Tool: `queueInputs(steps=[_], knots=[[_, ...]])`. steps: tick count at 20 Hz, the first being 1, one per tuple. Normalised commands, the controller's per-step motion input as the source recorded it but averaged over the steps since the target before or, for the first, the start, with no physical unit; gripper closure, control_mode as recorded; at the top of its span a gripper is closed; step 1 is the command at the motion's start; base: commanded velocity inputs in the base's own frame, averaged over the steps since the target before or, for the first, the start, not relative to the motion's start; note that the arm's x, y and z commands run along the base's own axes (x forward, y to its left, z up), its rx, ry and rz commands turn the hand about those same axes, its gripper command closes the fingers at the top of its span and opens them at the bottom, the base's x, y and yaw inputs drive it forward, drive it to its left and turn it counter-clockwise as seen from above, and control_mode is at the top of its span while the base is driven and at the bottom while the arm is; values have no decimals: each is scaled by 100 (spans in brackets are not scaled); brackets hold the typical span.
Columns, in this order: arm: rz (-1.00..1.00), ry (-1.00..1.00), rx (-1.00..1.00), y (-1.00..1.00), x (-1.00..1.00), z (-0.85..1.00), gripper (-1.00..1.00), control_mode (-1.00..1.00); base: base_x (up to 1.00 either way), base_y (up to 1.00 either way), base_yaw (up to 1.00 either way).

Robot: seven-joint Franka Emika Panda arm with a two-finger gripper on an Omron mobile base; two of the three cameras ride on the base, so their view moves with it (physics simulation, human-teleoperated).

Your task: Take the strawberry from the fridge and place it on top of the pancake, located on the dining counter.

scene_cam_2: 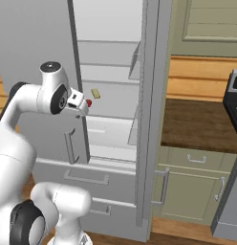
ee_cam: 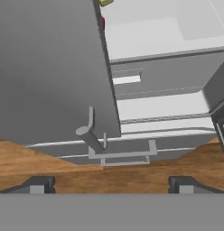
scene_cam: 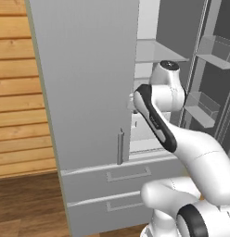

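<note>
The strawberry (scene_cam_2: 89,103) sits on a white fridge (scene_cam_2: 111,119) shelf near the closed left door's (scene_cam: 84,83) edge, a pale yellow bar (scene_cam_2: 95,93) just beside it. The gripper (ee_cam: 111,184) hangs empty, jaws wide. Reaching in, the hand could clip that door edge or nudge the fruit away.

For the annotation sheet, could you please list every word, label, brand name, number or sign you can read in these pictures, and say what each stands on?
None: no readable text, number or sign appears anywhere.
The fridge doors, shelves and drawers are plain.
The strawberry and the yellow bar on the shelf carry no label.
The cabinets and the stove at the right edge show no marking.
</note>
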Motion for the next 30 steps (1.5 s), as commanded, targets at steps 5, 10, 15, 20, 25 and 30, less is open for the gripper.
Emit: queueInputs(steps=[5, 10, 15, 20, 25, 30], knots=[[0, 1, 0, 51, 20, -32, -100, -100, 0, 0, 0], [0, 0, -1, 22, 26, -45, -100, -100, 0, 0, 0], [0, 0, -3, 11, 27, -46, -100, -100, 0, 0, 0], [0, 0, -2, 6, 22, -60, -100, -100, 0, 0, 0], [0, -5, -2, 0, 18, -43, -100, -100, 0, 0, 0], [0, -4, -4, 6, 38, -31, -100, -100, 0, 0, 0]])
